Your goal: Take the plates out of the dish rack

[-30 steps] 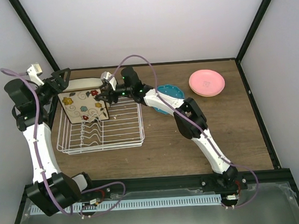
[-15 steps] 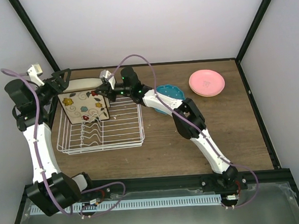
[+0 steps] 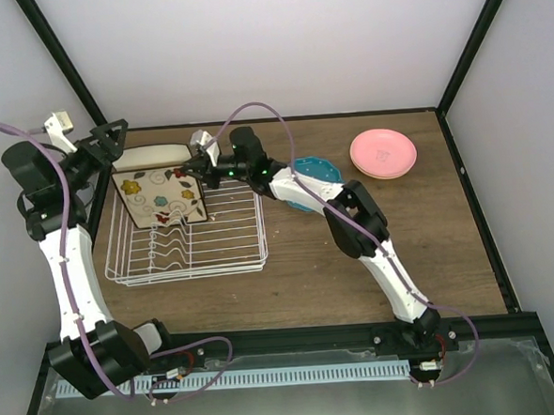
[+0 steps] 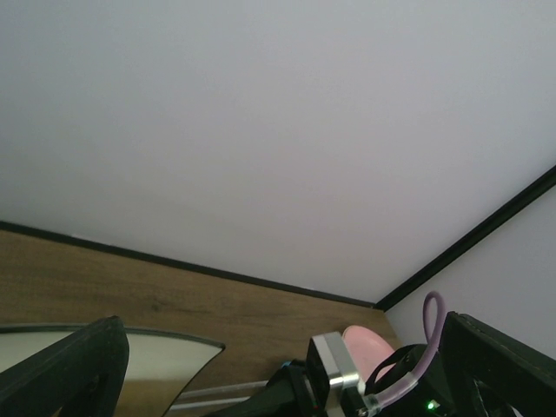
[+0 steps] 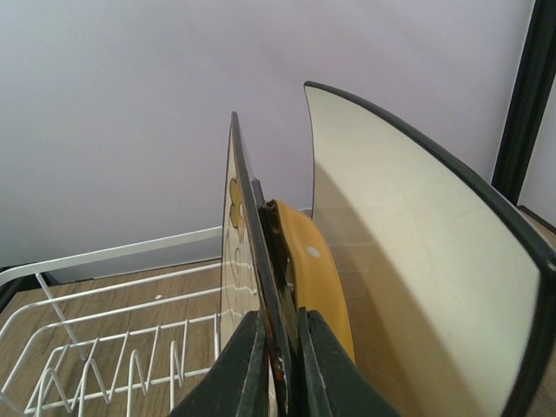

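Spotting right gripper [image 5: 280, 352] at back of dish rack [image 3: 187, 251], pinched tight on edge of flowered plate [image 3: 159, 198], fingers [image 5: 246, 365] pressed to both faces w/ barely a gap. Holding that plate upright at rack's back-left. Just behind it, catching dotted orange plate [image 5: 320, 278], then plain cream plate [image 5: 417, 261], both on edge at rack's back too. Finding left gripper [image 3: 113, 142] up by rack's back-left corner, spread wide, gripping nothing. Seeing teal plate [image 3: 317, 171] flat on tabletop [image 3: 357, 278] just right of rack, pink plate [image 3: 383, 152] well right of rack.
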Robot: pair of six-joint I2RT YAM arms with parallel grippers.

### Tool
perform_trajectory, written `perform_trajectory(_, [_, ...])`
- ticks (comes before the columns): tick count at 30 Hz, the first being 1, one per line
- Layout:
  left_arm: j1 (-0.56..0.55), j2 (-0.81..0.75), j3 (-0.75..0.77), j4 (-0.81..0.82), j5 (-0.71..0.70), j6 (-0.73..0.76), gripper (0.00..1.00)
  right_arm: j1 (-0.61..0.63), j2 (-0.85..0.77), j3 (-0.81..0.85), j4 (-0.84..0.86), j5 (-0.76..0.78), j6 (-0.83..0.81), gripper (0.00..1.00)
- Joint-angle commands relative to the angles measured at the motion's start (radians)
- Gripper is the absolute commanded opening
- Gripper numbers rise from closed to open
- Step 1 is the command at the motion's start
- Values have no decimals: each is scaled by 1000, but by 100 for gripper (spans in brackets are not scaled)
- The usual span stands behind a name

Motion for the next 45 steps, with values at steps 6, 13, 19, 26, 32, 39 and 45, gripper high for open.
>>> perform_trajectory(6, [5, 10, 101, 48, 21, -47, 100, -59, -246, -51, 130, -65, 63, 1])
perform_trajectory(13, [5, 20, 106, 60, 27, -56, 100, -99, -364, -171, 176, -71, 84, 1])
perform_trajectory(19, [7, 33, 140, 65, 28, -64, 100, -139, -492, -296, 183, -86, 110, 1])
perform_trajectory(26, [18, 72, 225, 115, 17, -120, 100, -226, -672, -393, 102, -79, 145, 1])
perform_trajectory(32, [20, 108, 268, 138, 22, -143, 100, -381, -776, -373, -129, -9, 305, 1])
perform_trajectory(39, [19, 114, 253, 141, 31, -135, 100, -593, -905, -457, -435, 63, 442, 1])
perform_trajectory(45, [20, 100, 221, 125, 38, -110, 100, -750, -1167, -715, -576, 188, 520, 1])
